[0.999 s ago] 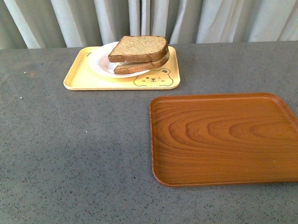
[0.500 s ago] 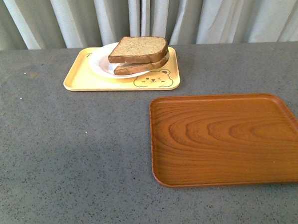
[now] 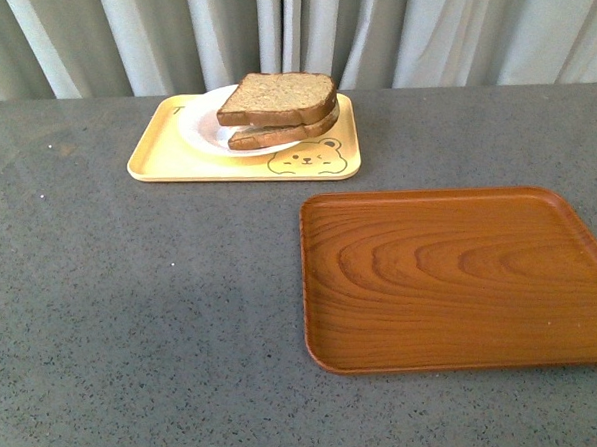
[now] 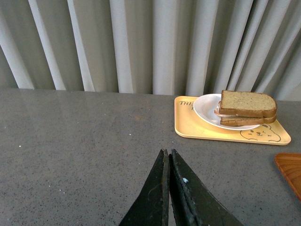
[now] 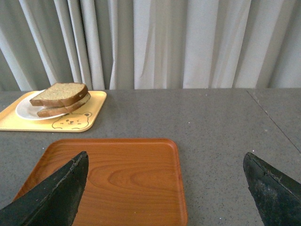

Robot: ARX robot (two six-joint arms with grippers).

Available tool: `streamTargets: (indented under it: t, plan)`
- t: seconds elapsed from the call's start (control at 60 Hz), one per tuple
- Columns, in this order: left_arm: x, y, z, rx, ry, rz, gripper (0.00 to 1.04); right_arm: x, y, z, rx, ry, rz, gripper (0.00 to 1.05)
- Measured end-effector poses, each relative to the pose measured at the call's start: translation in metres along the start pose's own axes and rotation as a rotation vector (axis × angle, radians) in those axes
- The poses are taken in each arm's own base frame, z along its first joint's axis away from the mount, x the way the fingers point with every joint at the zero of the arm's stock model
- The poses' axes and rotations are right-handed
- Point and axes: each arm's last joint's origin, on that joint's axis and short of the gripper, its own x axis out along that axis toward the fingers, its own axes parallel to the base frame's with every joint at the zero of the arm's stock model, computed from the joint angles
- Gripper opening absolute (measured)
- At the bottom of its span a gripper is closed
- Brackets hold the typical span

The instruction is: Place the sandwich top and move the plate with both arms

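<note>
Sandwich top (image 3: 277, 95): already lying on the lower slice, stacked on the plate (image 3: 201, 123); by my reading the placing step is done.
Plate: sits on the yellow bear-printed tray (image 3: 180, 158), toward that tray's far edge, near the far edge of the grey table (image 3: 143, 312).
Wooden tray (image 3: 451, 276): bare, at the table's right side, nearer the robot; likely where the plate goes.
Left gripper (image 4: 168, 181): fingers pressed together, pinching nothing, over bare table well short of the yellow tray.
Right gripper (image 5: 164, 188): fingers spread wide, holding nothing, above the wooden tray's near edge.
Handling: plate looks stiff, smooth and probably slippery; the bread is soft, light and loose, so tilting could slide the stack.
Hold: opposite rims of the plate, one gripper each side, kept level; the rim left of the bread shows most room.
</note>
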Motion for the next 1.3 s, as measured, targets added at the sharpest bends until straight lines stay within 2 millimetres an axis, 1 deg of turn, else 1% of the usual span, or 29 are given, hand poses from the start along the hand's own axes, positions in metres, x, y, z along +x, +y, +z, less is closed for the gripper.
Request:
streamTargets:
  t: [0.067,0.117,0.183,0.383,0.466,0.583,0.716,0.799,0.849,0.883,0.949,0.983,1.032,1.299]
  plan:
    - [-0.001,0.000,0.000,0.000,0.000,0.000,0.02,0.000,0.000,0.000,0.000,0.000,0.000,0.96]
    - [-0.008,0.000,-0.004,0.000,0.035,0.000,0.02,0.000,0.000,0.000,0.000,0.000,0.000,0.96]
    - [-0.011,0.000,-0.003,0.000,0.014,0.000,0.02,0.000,0.000,0.000,0.000,0.000,0.000,0.96]
    - [-0.012,0.000,-0.004,0.001,0.018,0.000,0.02,0.000,0.000,0.000,0.000,0.000,0.000,0.96]
    - [-0.012,0.000,-0.004,0.000,0.017,0.000,0.14,0.000,0.000,0.000,0.000,0.000,0.000,0.96]
    - [-0.012,0.000,-0.004,0.000,0.017,0.001,0.35,0.000,0.000,0.000,0.000,0.000,0.000,0.96]
    - [-0.012,0.000,-0.004,0.000,0.017,0.001,0.56,0.000,0.000,0.000,0.000,0.000,0.000,0.96]
    - [-0.012,0.000,-0.004,0.000,0.017,0.001,0.72,0.000,0.000,0.000,0.000,0.000,0.000,0.96]
    - [-0.012,0.000,-0.004,0.000,0.017,0.001,0.79,0.000,0.000,0.000,0.000,0.000,0.000,0.96]
    - [-0.012,0.000,-0.004,0.000,0.017,0.001,0.86,0.000,0.000,0.000,0.000,0.000,0.000,0.96]
    - [-0.012,0.000,-0.004,0.001,0.017,0.001,0.97,0.000,0.000,0.000,0.000,0.000,0.000,0.96]
    - [-0.012,0.000,-0.004,0.003,0.017,0.001,0.97,0.000,0.000,0.000,0.000,0.000,0.000,0.96]
    - [-0.012,0.000,-0.004,0.003,0.017,0.001,0.95,0.000,0.000,0.000,0.000,0.000,0.000,0.96]
    - [-0.012,0.000,-0.004,0.003,0.017,0.001,0.96,0.000,0.000,0.000,0.000,0.000,0.000,0.96]
